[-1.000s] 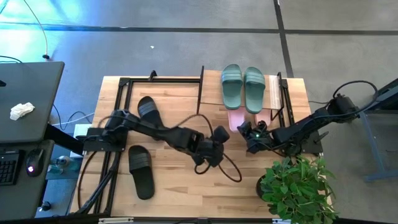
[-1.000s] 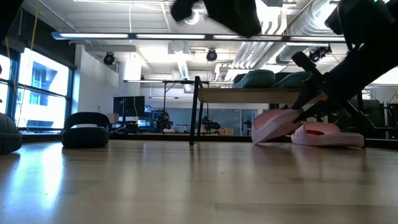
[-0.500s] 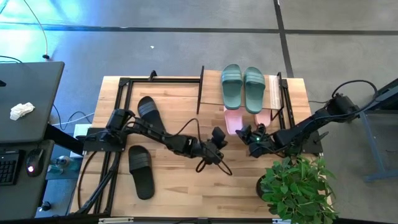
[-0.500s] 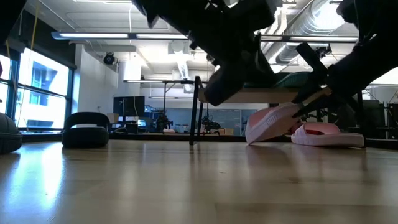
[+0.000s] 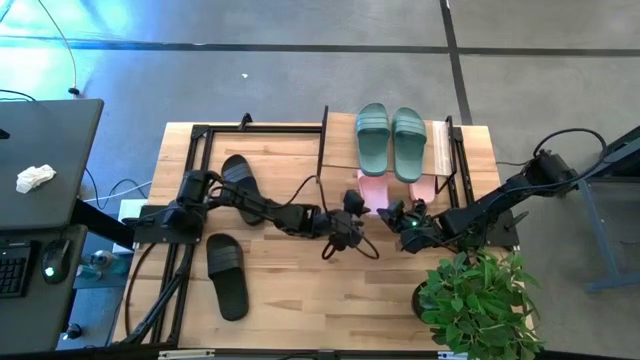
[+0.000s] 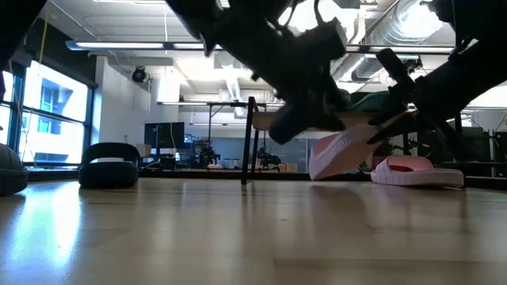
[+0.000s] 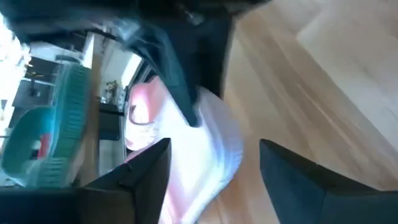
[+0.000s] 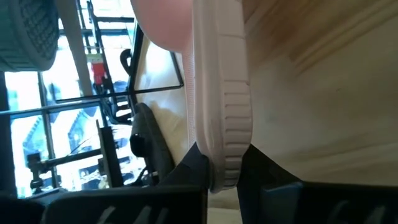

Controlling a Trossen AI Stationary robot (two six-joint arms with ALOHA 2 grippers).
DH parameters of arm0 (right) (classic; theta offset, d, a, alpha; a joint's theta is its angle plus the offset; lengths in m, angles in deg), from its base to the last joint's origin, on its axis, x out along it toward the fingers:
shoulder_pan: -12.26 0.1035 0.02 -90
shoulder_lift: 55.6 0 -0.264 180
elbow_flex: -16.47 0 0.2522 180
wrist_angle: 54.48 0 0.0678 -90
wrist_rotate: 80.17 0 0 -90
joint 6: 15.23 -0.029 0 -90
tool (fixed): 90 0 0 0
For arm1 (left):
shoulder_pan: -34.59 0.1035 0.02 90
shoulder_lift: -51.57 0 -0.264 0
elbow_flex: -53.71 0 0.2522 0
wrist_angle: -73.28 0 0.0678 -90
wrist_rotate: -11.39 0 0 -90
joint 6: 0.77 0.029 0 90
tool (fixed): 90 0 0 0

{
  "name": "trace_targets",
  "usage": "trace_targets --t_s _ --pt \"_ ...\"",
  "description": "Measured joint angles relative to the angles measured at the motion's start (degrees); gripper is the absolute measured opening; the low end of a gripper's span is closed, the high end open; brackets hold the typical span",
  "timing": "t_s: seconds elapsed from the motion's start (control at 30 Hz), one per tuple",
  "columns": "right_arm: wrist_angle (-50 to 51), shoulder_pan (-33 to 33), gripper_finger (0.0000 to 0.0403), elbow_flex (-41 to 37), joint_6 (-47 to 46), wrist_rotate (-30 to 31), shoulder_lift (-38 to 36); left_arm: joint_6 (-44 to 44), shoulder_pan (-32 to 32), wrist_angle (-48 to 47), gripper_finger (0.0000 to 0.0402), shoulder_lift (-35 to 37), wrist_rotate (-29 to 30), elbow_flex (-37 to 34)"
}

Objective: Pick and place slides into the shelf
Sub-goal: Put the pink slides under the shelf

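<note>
A light-pink slide is tilted in front of the shelf, and my right gripper is shut on it. My left gripper has come in from the table's left. It is open, with one finger on each side of the slide's free end. I cannot tell whether it touches. The second pink slide lies flat on its sole beneath the shelf board. The green pair lies on the shelf's top. Two black slides lie at the table's left. My right gripper pinches the pink slide's ribbed sole edge between its two fingers, coming from the table's right and slanting down. The slide is tipped up on its side. Its end away from my fingers hangs low, at or just above the tabletop.
A potted plant stands at the near right corner, close to my right arm. A black metal frame runs along the table's far left. Bare wood lies in the near middle of the table.
My left gripper has come down and gone toward the table's far right, up to the pink slide's free end. The pink slide, still held by my right gripper, has swung its low end a little toward the left arm.
</note>
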Motion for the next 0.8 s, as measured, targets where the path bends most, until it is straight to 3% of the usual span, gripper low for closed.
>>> trace_targets --t_s 0.13,0.23,0.57,0.8 --pt "-2.13 -0.02 0.0015 0.00 -0.02 0.25 0.00 1.29 0.16 0.89 0.0242 -2.18 0.74 0.67" --pt "-2.56 -0.02 0.0015 0.02 -0.06 0.11 0.00 1.90 0.14 0.57 0.0238 -2.41 5.06 1.02" --pt "-3.46 -0.58 0.0015 0.04 -0.22 0.28 0.00 1.70 0.93 4.20 0.0193 -2.34 2.52 1.16" --pt "-4.45 -1.62 0.0015 0.04 -0.14 0.30 0.00 1.66 0.91 3.29 0.0182 -2.34 1.21 1.16"
